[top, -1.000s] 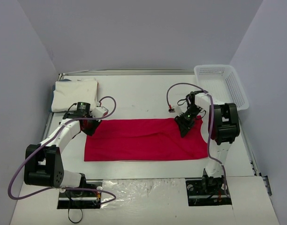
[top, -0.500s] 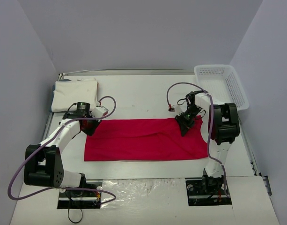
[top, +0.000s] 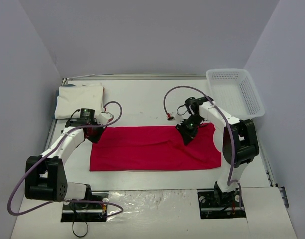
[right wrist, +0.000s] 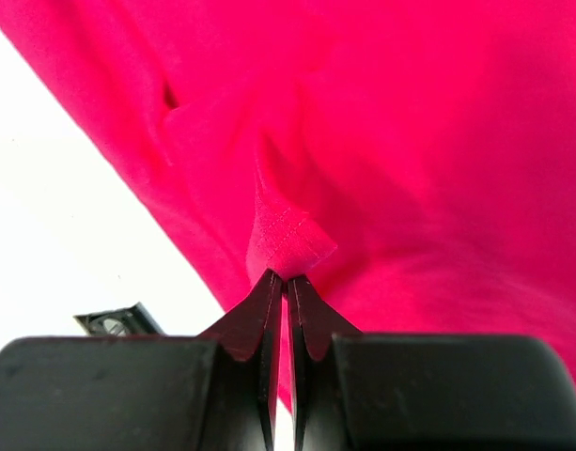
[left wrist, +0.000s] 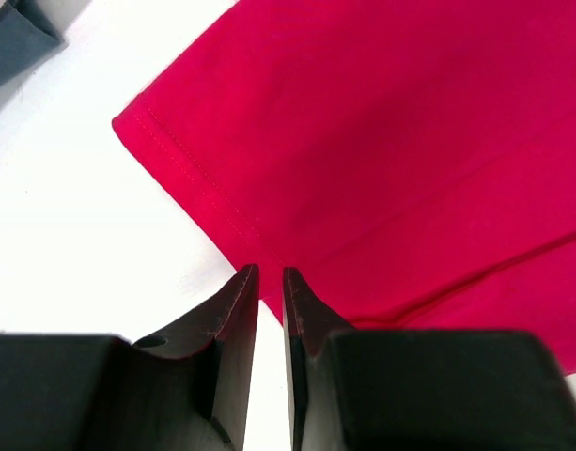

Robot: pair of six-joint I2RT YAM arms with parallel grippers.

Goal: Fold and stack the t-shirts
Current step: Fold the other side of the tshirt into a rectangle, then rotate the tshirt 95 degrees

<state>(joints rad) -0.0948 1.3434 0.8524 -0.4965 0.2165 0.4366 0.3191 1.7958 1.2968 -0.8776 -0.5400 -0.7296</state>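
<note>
Item 1. White t-shirt (top: 80,98): a folded rectangle lying on a dark blue-grey folded cloth, beyond and outboard of my left fingertips and apart from them. I take it as finished and as the top of the stack.

Item 2. Left gripper (left wrist: 271,274): narrowed to a slit at the stitched hem of the red cloth, by its far left corner. The hem runs straight into the tips, but they are slightly apart and pinch nothing.

Item 3. Red t-shirt (top: 152,148): spread flat as a long band, reaching from the left fingertips to past the right ones. Its near edge lies on my side of both grippers. Not yet folded to the white one's size.

Item 4. Right gripper (right wrist: 286,277): clenched on a small peak of red cloth with a stitched seam, at the far edge of the band. The fabric puckers around the tips.

Item 5. Basket (top: 252,94): white mesh, beyond and outboard of the right fingertips, well apart.

Step in hand, by my judgement: only the right far-edge grasp is set for a fold of the red shirt. The next move calls for shifting the right pinch inward along the far edge.
</note>
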